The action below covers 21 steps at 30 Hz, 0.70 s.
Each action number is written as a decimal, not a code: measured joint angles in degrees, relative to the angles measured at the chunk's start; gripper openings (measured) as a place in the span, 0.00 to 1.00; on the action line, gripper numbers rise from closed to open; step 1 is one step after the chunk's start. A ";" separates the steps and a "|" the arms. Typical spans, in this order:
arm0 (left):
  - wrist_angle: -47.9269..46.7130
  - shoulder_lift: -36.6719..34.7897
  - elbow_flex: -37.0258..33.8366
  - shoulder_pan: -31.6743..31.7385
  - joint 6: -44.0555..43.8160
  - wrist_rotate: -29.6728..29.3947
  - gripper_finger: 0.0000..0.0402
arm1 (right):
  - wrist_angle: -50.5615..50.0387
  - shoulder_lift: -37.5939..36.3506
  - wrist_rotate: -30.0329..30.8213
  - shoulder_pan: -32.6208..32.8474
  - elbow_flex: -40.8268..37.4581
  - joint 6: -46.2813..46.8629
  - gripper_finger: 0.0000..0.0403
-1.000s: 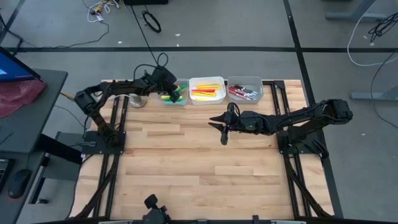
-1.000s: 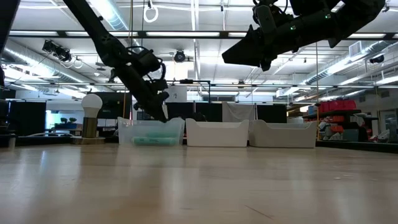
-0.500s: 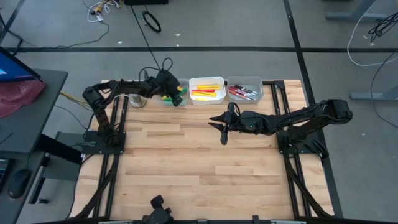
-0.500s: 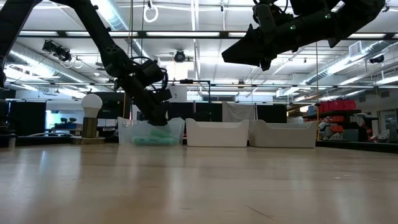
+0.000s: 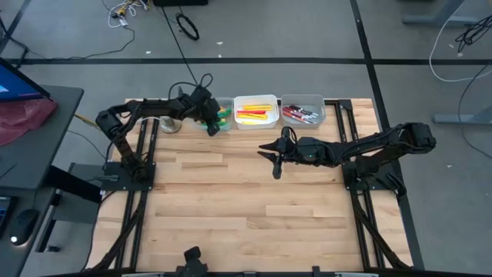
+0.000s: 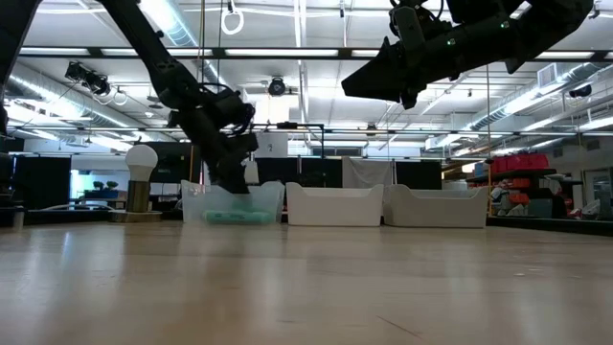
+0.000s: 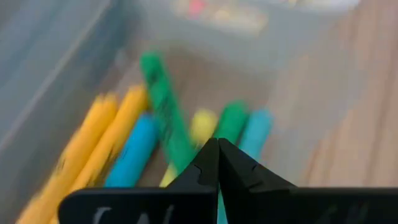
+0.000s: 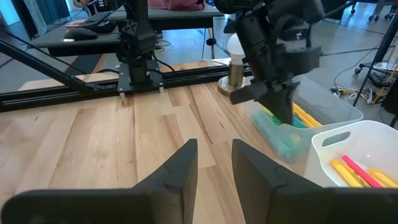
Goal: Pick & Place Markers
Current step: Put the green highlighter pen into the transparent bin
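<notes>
Grey floor (image 5: 307, 31) crossed by dark tape lines; a dark desk (image 5: 38, 115) at nine o'clock; ceiling strip lights (image 6: 182, 24) overhead.

Both arms are dark, almost black, built from slim jointed segments. The left arm (image 5: 146, 111) in the upper left carries a thin black cable loop near its wrist. The right arm (image 5: 369, 146), at middle right, ends in two flat, tapered black fingers (image 8: 174, 174).
</notes>
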 joint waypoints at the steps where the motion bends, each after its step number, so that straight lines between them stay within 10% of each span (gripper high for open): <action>1: -1.34 0.01 -0.03 0.36 0.12 -0.55 0.01 | 0.02 0.00 0.00 -0.01 0.00 -0.01 0.25; 21: 0.21 -0.45 0.02 1.65 0.04 -9.85 0.01 | 0.04 0.00 -0.01 0.00 0.00 -0.43 0.25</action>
